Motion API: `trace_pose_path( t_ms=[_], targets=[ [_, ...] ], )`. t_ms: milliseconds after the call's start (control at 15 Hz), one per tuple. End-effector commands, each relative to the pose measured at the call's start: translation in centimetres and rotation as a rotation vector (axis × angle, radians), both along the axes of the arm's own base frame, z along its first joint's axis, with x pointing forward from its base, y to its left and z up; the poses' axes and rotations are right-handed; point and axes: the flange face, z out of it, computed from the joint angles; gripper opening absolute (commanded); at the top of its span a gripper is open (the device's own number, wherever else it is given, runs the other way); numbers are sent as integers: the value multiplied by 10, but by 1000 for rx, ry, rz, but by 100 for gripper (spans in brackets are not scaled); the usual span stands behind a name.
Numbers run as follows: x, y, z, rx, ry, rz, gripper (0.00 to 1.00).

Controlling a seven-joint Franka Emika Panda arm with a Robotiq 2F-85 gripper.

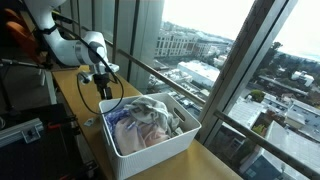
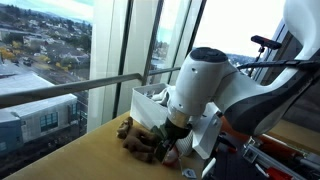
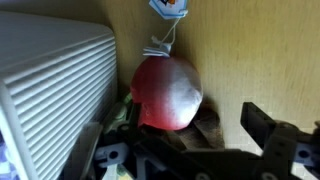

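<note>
In the wrist view a round red and pink soft object (image 3: 165, 92) lies on the wooden tabletop, with a brown plush piece (image 3: 205, 125) just beside it. My gripper (image 3: 175, 140) hangs right above them, jaws open and spread wide; the right finger (image 3: 262, 125) is clear of the red object. Nothing is gripped. In an exterior view the gripper (image 2: 176, 135) hovers low over a brown plush toy (image 2: 140, 140) and a red item (image 2: 170, 156). In an exterior view the gripper (image 1: 103, 88) hangs beside the white bin (image 1: 190, 133).
The white ribbed bin (image 3: 50, 80), full of crumpled clothes (image 1: 145, 122), stands close beside the gripper. A small blue and white tag (image 3: 168, 8) lies beyond the red object. Window glass and a rail (image 2: 80, 90) border the table (image 2: 80, 160).
</note>
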Motion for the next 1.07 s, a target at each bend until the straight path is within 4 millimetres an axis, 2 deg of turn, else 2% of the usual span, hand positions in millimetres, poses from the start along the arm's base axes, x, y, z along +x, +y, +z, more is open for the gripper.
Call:
trace_pose_path(
  t_ms=[0,333,400,467,600,867,1000],
  targets=[
    [13,-2,-22,-33,-13,6,100],
    [24,-12,-57,-70,20,-9,99],
    [25,-13,-60,-70,26,-14,74],
    [27,-13,-63,-70,29,-15,74],
    [29,-10,-63,-67,29,-13,63],
    [26,8,-37,-46,1,8,31],
    [21,20,-4,-21,-31,28,19]
  ],
)
